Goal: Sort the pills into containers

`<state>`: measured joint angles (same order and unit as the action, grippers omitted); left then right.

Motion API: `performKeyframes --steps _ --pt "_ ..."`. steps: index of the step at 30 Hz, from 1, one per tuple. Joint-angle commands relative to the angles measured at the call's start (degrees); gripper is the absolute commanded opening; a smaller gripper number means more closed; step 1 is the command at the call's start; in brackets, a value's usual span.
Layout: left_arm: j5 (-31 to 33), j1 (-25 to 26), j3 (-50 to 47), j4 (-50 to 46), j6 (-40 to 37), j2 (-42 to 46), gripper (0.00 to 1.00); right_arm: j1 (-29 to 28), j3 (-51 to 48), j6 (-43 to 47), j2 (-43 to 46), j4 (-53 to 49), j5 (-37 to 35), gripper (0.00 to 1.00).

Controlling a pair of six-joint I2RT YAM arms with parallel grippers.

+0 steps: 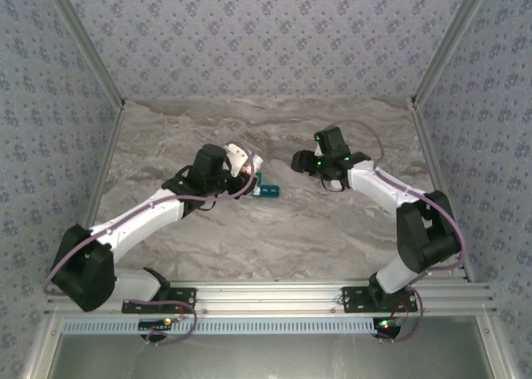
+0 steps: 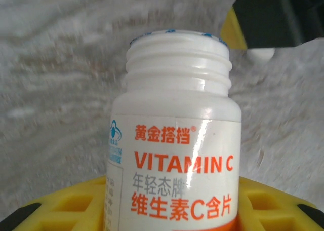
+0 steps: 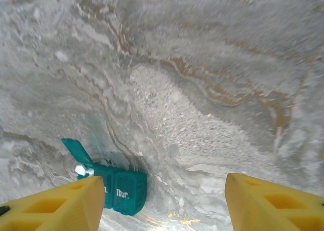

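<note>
My left gripper (image 2: pixel 172 205) is shut on a white Vitamin C bottle (image 2: pixel 177 114) with orange print; its threaded neck has no cap. From above, the bottle (image 1: pixel 239 160) is tilted, with the teal pill box (image 1: pixel 268 189) just below and right of it. In the right wrist view the pill box (image 3: pixel 124 190) lies at lower left with one lid flap (image 3: pixel 76 147) raised and a white pill (image 3: pixel 80 169) at that open compartment. My right gripper (image 1: pixel 299 160) hovers to the right of the box, open, with nothing between its yellow fingers (image 3: pixel 263 200).
The marbled grey tabletop (image 1: pixel 332 221) runs between patterned walls (image 1: pixel 266 30). The aluminium rail (image 1: pixel 274 296) with both arm bases lies along the near edge. Part of the right gripper (image 2: pixel 235 31) appears beyond the bottle in the left wrist view.
</note>
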<state>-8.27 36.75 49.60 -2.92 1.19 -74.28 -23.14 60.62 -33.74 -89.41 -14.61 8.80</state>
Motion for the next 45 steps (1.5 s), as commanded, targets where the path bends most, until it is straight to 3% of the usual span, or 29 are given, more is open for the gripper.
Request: performKeyframes --steps 1,8,18,30,45 --pt "-1.7 -0.1 -2.3 15.5 1.0 3.6 0.0 2.7 -0.9 1.5 3.0 -5.0 -1.3 0.67" --pt "-3.7 0.5 -2.2 28.3 1.1 4.5 0.0 8.1 0.0 5.0 3.9 -11.7 -4.4 0.67" --pt "-6.0 2.8 -4.6 51.4 0.3 3.5 0.0 12.9 4.9 8.7 -4.7 -19.4 -8.0 0.67" --pt "-6.8 3.1 -3.2 50.0 -0.6 4.5 0.0 13.3 11.0 9.4 -14.4 -23.1 -9.6 0.68" --pt "-6.0 3.0 -3.2 47.2 -1.2 4.2 0.0 12.4 11.8 10.4 -20.0 -22.5 -9.4 0.61"
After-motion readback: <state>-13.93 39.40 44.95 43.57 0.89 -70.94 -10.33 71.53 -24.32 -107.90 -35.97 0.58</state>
